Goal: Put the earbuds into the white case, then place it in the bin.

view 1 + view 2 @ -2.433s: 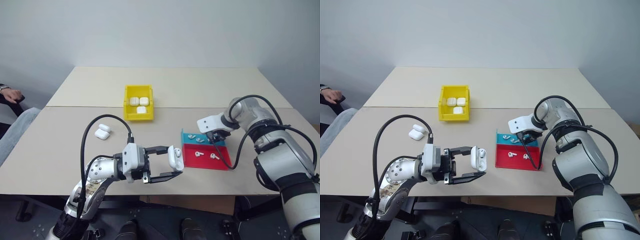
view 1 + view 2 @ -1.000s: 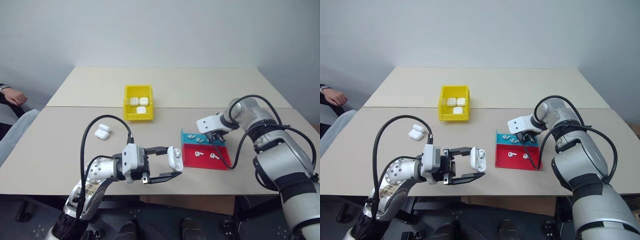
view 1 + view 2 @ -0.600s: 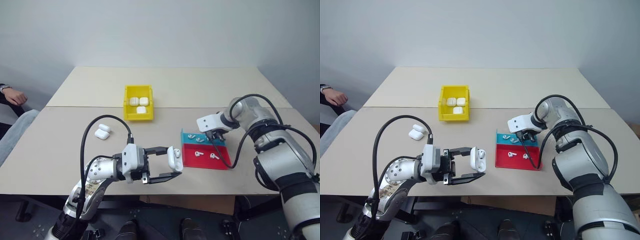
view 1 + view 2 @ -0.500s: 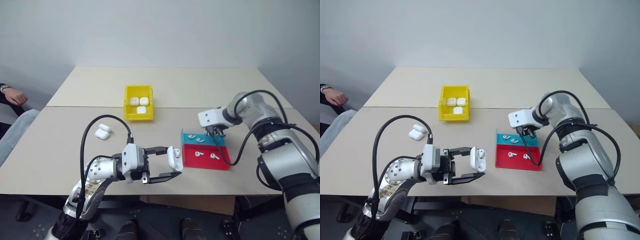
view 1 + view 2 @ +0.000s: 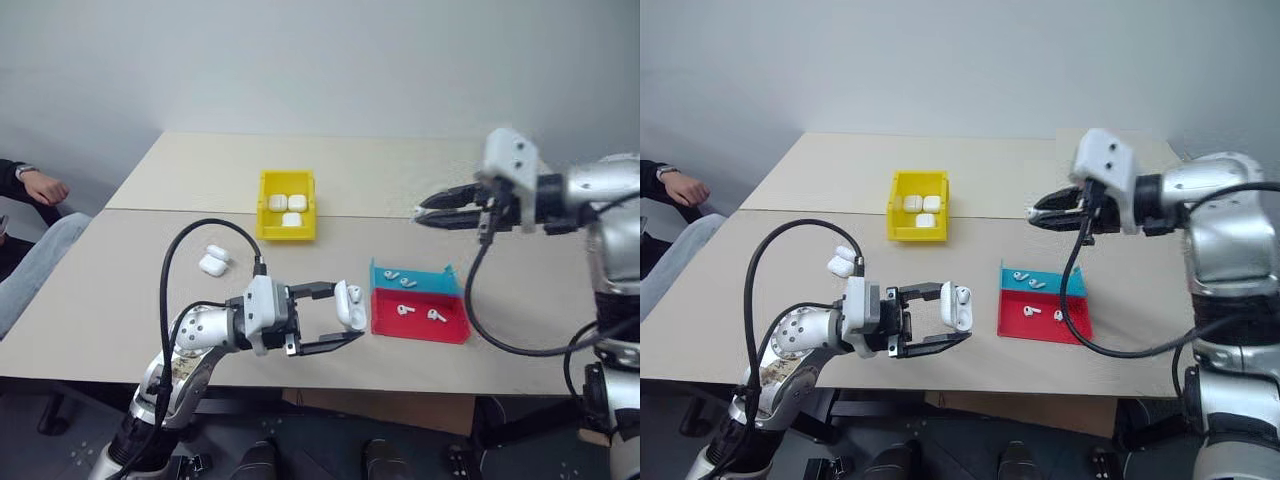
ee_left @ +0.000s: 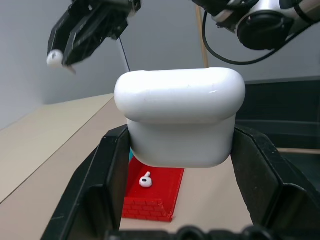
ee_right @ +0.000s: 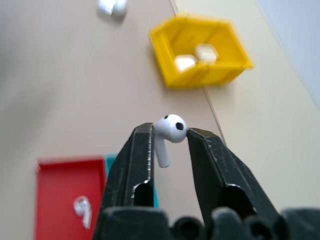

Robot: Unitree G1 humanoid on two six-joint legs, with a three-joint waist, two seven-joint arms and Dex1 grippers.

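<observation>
Right wrist view: one of the earbuds (image 7: pixel 168 131), glossy white with a rounded head and short stem, sits pinched between the black fingertips of the right pincer (image 5: pixel 428 213), held high above the bench (image 5: pixel 180 180). The left pincer (image 5: pixel 352 312) clamps the white case (image 5: pixel 349 304), smooth and round-cornered, low over the bench's front edge, its lid open. The step in hand looks like loading the first earbud; the next move calls for carrying the bud across and lining its stem with the case's socket, a fine fit for so small a part. More earbuds lie in the blue tray (image 5: pixel 415 277) and red tray (image 5: pixel 420 316). The bin (image 5: pixel 286 206), hard yellow plastic, holds three cases beyond.
</observation>
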